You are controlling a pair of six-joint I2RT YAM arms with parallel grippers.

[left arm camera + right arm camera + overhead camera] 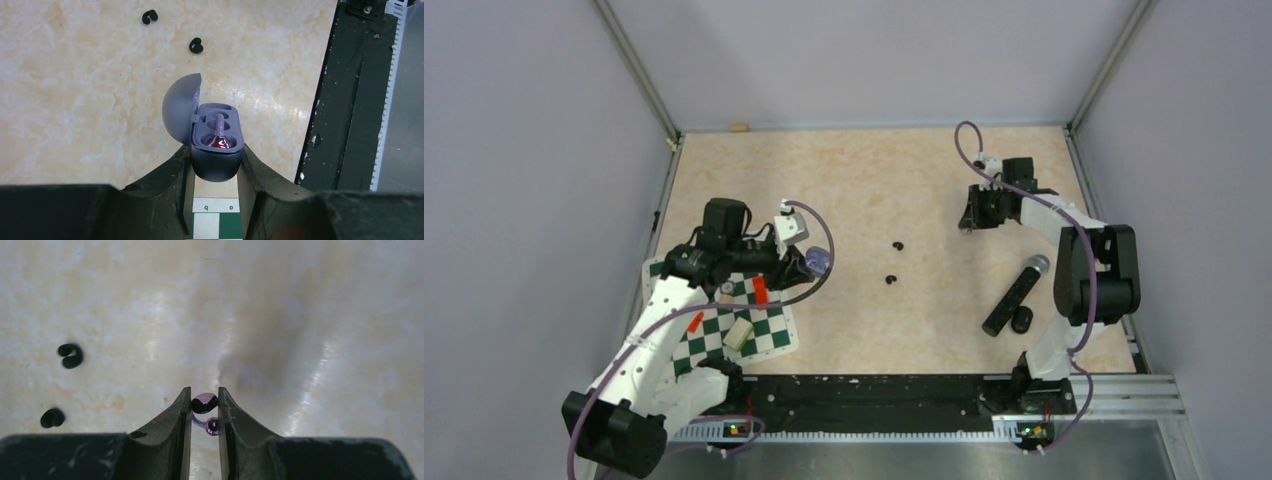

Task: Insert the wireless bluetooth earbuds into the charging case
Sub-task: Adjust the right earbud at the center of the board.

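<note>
Left wrist view: what have your left fingers [181, 172] got? /K

They're closed on the small bluish-lavender oval charging case [216, 167] and grip its base from both sides. The hinged lid [181, 107] stands open, swung left in that view. A glossy purple piece [219, 141] sits in the well nearest the fingers. It looks like one earbud, but I can't confirm. /R

And the other arm? /K

Right wrist view: your right fingers [182, 415] are nearly shut, pinching a tiny translucent lilac earbud [205, 403] between the tips. /R

Where do the two sit? /K

Top view: the case is on the left of the beige marbled worktop [874, 180], near the green-and-white checkered mat [769, 330]. Your right fingers are far right, well apart from it. Two small black curled pieces [897, 245] [890, 279] lie on the worktop between them. A long black cylinder [1014, 298] lies near your right arm. /R
</note>
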